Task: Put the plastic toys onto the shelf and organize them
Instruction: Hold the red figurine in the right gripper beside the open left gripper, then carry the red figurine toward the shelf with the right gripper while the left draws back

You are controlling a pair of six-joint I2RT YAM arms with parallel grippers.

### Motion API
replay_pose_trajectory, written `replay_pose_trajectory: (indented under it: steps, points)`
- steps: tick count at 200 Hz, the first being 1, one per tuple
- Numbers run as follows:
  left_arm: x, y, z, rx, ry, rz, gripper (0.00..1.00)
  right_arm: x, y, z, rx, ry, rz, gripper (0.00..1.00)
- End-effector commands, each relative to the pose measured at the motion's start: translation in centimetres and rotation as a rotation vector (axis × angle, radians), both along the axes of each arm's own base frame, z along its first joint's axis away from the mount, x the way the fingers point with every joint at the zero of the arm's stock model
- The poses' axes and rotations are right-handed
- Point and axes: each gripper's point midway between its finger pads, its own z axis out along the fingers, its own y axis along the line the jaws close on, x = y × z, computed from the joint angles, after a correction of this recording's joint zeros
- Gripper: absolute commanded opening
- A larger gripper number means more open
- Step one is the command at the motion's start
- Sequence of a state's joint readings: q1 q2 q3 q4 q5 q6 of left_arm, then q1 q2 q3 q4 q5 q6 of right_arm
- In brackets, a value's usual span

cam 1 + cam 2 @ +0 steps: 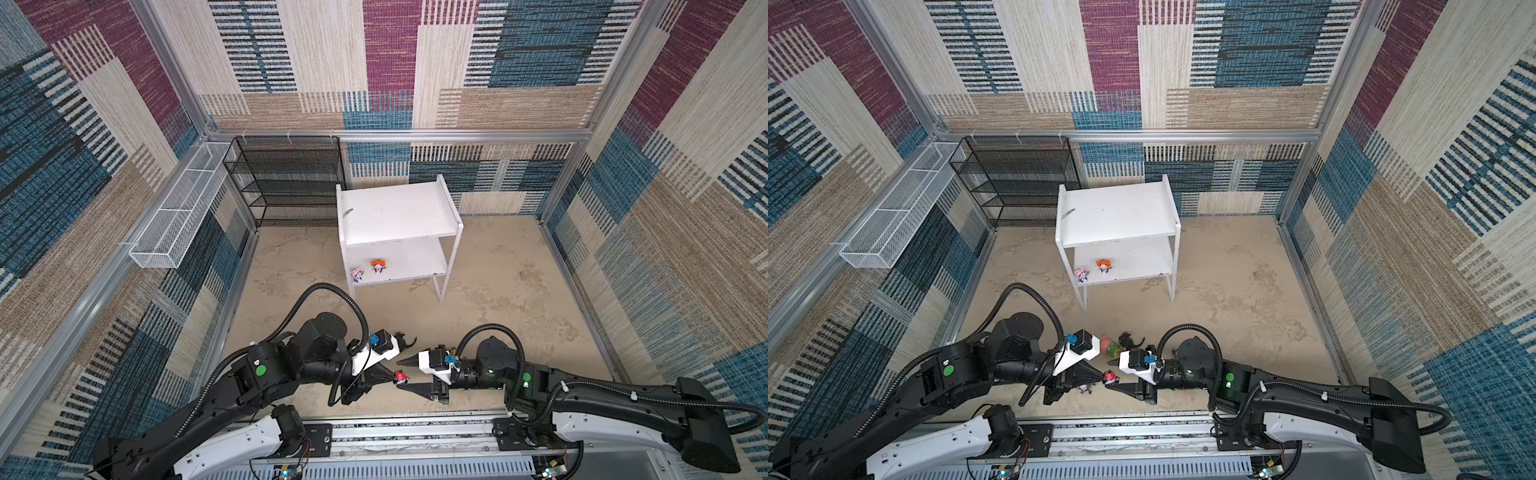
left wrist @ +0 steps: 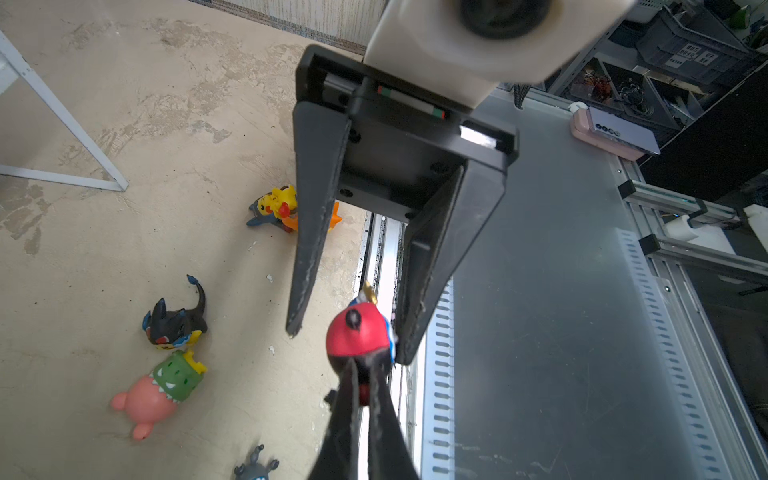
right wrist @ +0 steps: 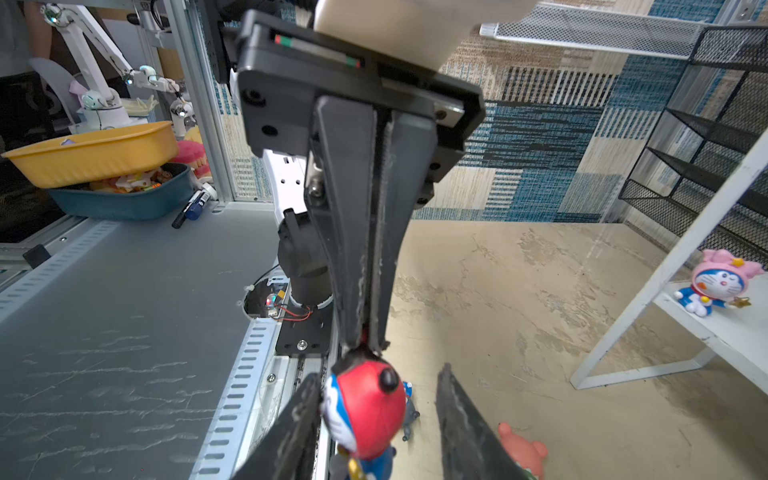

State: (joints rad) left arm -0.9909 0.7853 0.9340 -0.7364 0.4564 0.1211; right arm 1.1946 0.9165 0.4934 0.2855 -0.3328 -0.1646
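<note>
Nearest the lens in the left wrist view, the left gripper [image 2: 362,372] has its fingers closed on the red-headed toy [image 2: 359,332], pinching only a thin edge of its head. The right gripper [image 3: 379,373] faces it with fingers spread. One finger lies against the toy's side and the other stands apart, so it grips nothing. The toy hangs in the air at the front edge of the surface [image 1: 498,299], over the metal rail [image 2: 384,249].

That narrow pinch is the weak point. The head is round and smooth, so I judge that it could pivot or slip out. A drop here could send it into the rail gap, out of easy reach. The two sets of fingers also sit very close and could knock together, jarring the toy loose.

Five more toys lie on the surface nearby:
- a pink-and-green toy [image 2: 160,390] on its side
- a black-hooded toy [image 2: 174,322]
- two yellow toys [image 2: 274,208] lying together
- a tiny grey toy [image 2: 254,469], which a falling figure could scatter

The shelf [image 1: 399,212] stands mid-surface. Its lower board carries a pink-hooded toy [image 1: 356,274] and an orange-haired toy [image 1: 378,266] near the left front corner, while its top board carries no toy. I can see nothing in the black rack [image 1: 286,183] or the wire basket [image 1: 174,216].
</note>
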Motion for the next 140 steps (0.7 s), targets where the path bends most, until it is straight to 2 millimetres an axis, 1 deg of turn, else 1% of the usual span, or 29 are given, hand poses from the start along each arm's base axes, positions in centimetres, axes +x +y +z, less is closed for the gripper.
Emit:
replay_pose_trajectory:
  steps: [1, 32, 88, 140]
  points:
    - [-0.65, 0.07, 0.10, 0.007, -0.011, -0.053, 0.00, -0.74, 0.10, -0.70, -0.062, -0.016, 0.061, 0.47]
    - [-0.67, -0.02, -0.01, 0.013, -0.010, -0.060, 0.00, -0.92, 0.38, -1.10, -0.106, -0.005, 0.107, 0.46]
    - [-0.52, -0.03, -0.04, 0.011, -0.027, -0.061, 0.00, -0.75, 0.52, -1.51, -0.131, 0.007, 0.141, 0.43]
    - [-0.44, -0.11, -0.31, 0.017, -0.027, -0.063, 0.00, -0.34, 0.72, -1.00, -0.119, -0.001, 0.147, 0.38]
